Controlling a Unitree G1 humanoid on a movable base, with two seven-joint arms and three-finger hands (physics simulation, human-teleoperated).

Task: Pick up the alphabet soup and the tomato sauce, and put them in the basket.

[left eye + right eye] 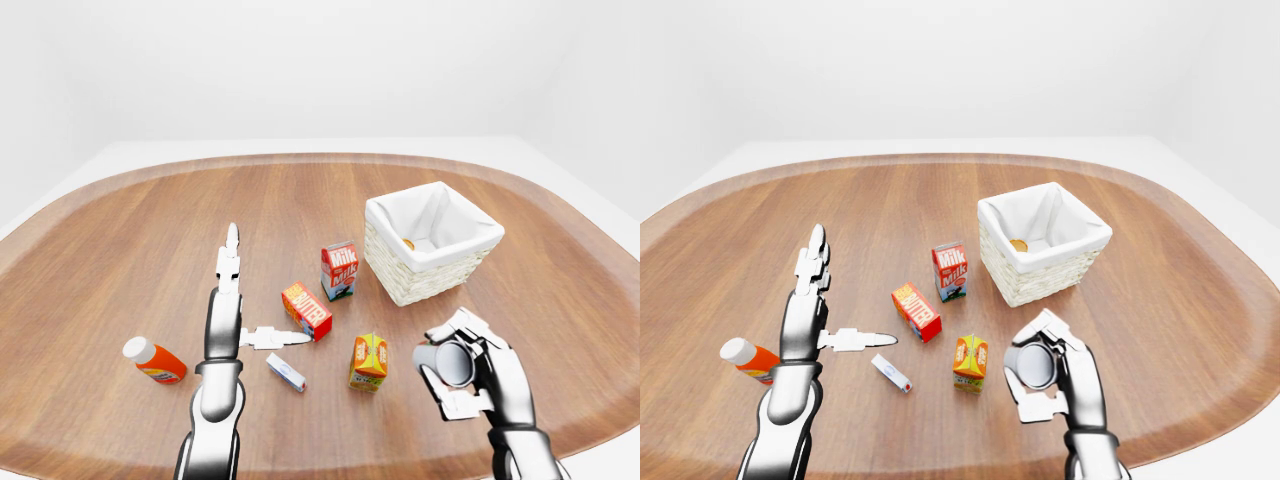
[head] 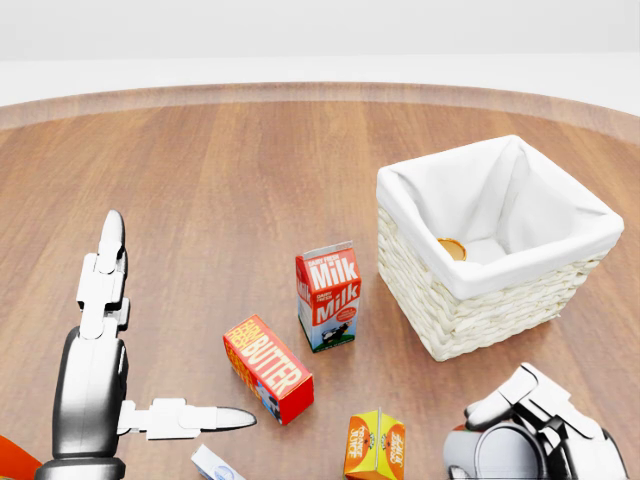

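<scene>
My right hand (image 1: 458, 362) is shut on a can with a grey metal end (image 1: 1037, 367), held low at the right of the eye views, below the basket. The can's label is hidden, so I cannot tell whether it is the soup or the sauce. The wicker basket (image 2: 470, 300) with a white liner stands right of centre. A small orange round thing (image 2: 452, 249) shows inside it against the liner. My left hand (image 2: 180, 320) is open at the lower left, fingers spread flat and holding nothing.
A milk carton (image 2: 328, 296) stands left of the basket, with a butter box (image 2: 267, 367) and an orange juice carton (image 2: 375, 445) lower down. A small white and blue box (image 1: 285, 371) and an orange bottle (image 1: 153, 361) lie near my left arm.
</scene>
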